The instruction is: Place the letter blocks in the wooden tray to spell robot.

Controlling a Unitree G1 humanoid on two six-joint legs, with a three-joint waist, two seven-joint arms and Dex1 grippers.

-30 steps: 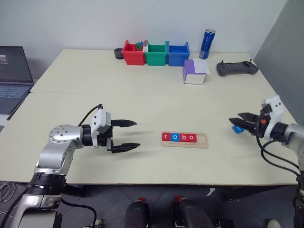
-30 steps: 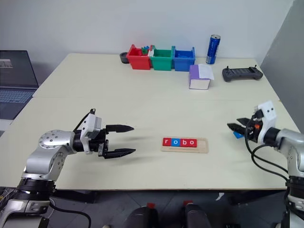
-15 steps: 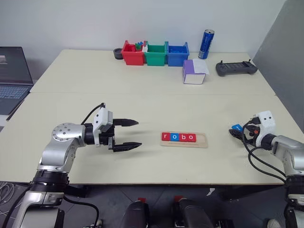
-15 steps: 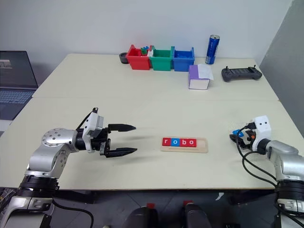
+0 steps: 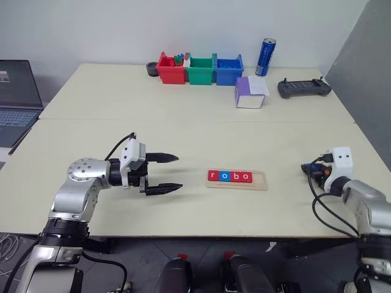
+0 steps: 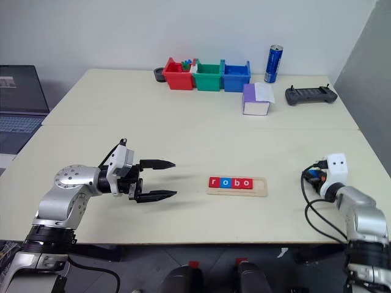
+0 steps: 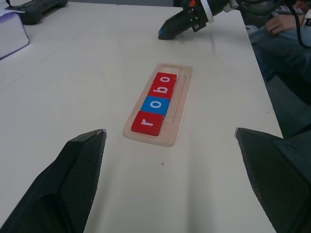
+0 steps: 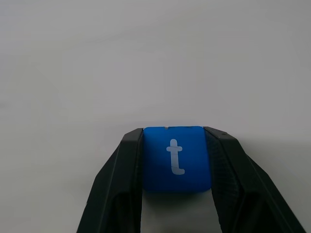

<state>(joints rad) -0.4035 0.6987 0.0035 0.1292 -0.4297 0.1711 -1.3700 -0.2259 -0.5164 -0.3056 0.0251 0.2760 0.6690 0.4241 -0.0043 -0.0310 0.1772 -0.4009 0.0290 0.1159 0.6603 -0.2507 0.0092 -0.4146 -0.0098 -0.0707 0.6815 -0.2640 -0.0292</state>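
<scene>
Pale beige table vs white wall, wooden tray near front centre w/ four letter blocks r-o-b-o, right gripper clamped on blue t block at right edge, left gripper fingers apart, bins, can, laptop at back.

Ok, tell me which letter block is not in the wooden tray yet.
The blue t block. It sits between the right gripper's fingers on the bare table, while the red r, blue o, red b and red o blocks lie in the wooden tray.

Beige table bearing wooden tray
</scene>
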